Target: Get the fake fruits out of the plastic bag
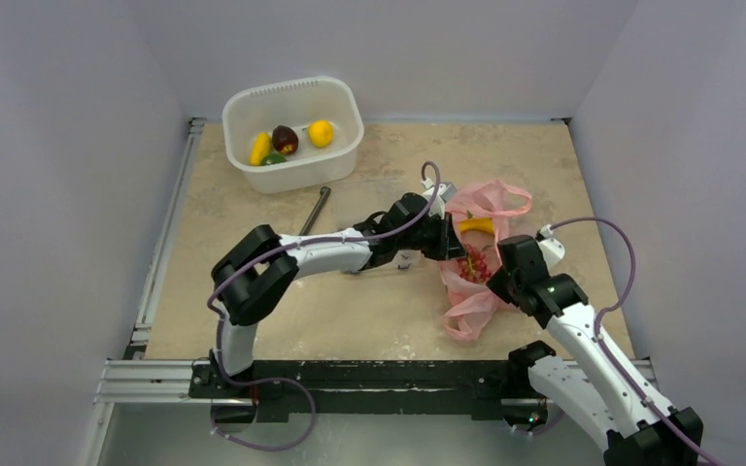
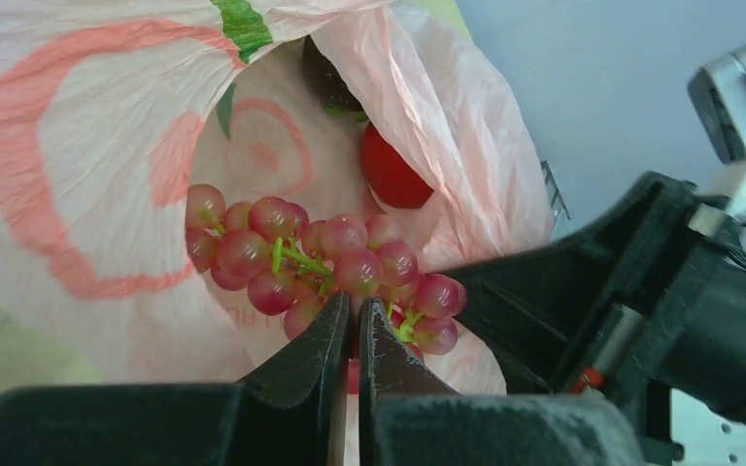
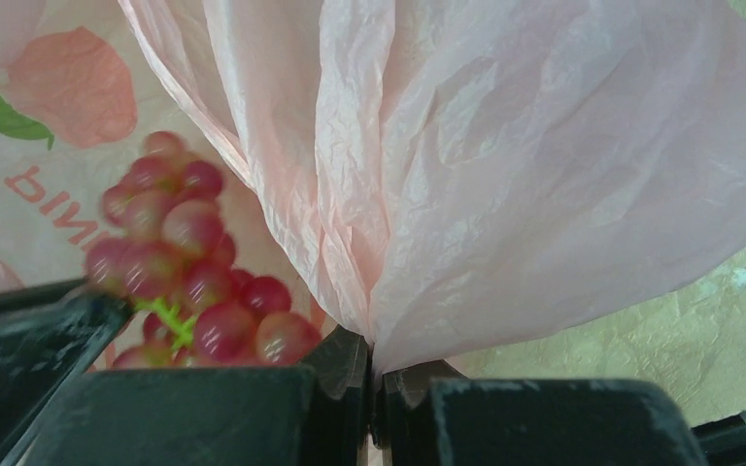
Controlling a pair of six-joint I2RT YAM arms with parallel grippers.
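The pink plastic bag [image 1: 467, 309] lies right of the table's middle with its mouth held open. Inside it show a bunch of red grapes [image 2: 282, 254], a red fruit [image 2: 391, 171], a dark fruit [image 2: 327, 82] and a yellow banana [image 1: 477, 225]. My left gripper [image 2: 355, 313] reaches into the bag's mouth, shut on the near end of the grape bunch. At the bag's right edge my right gripper [image 3: 371, 357] is shut on a gathered fold of the pink film [image 3: 505, 175], and the grapes [image 3: 186, 282] hang to its left.
A white tub [image 1: 347, 153] at the back left holds a yellow banana-shaped fruit [image 1: 260, 148], a dark red one [image 1: 285, 139], a yellow lemon [image 1: 321, 133] and a green one [image 1: 274, 159]. A grey metal rod [image 1: 316, 210] lies in front of the tub. Walls close in on both sides.
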